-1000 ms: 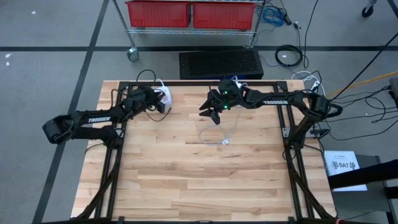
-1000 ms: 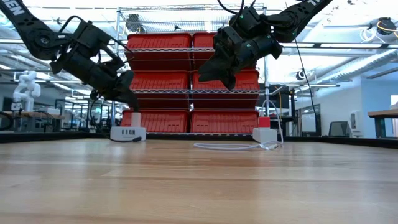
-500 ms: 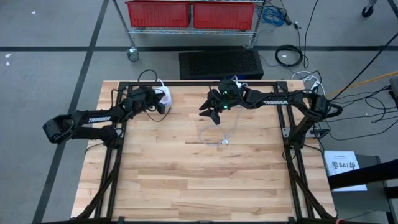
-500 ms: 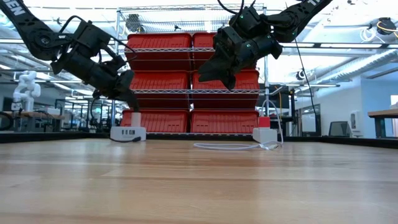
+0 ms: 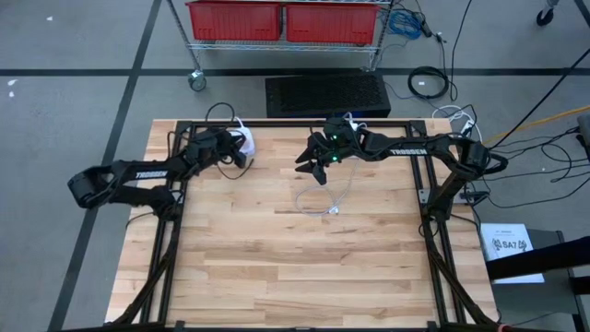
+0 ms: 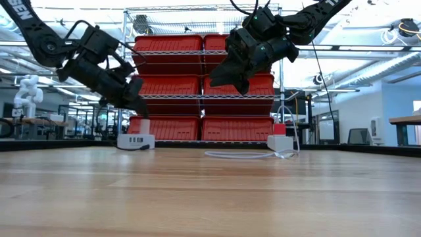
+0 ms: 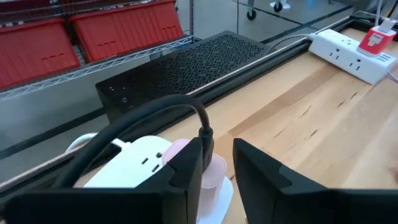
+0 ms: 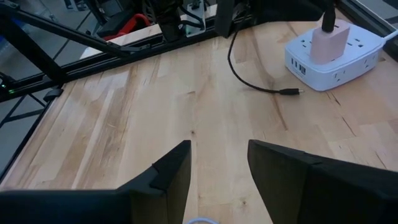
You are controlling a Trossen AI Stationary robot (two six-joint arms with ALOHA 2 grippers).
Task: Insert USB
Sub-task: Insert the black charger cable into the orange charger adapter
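Left pincer [image 5: 241, 158], fingers spread, hovers tilted down over white power strip [image 5: 243, 141]; right pincer [image 5: 312, 168] spread

A grey concrete floor [image 5: 74, 101] with dark painted lines surrounds the pale wooden butcher-block table [image 5: 277, 267]. Beyond its far edge stands a wire metal shelving rack on casters [image 5: 195, 57] holding red plastic bins [image 6: 168, 84], with a black perforated mat [image 5: 327, 94] beside it. Loose cables [image 5: 429, 83] lie coiled on the floor.

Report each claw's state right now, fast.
Left claw: open, empty, above the white power strip at the table's far left.
Right claw: open, empty, raised over the white cable mid-table.
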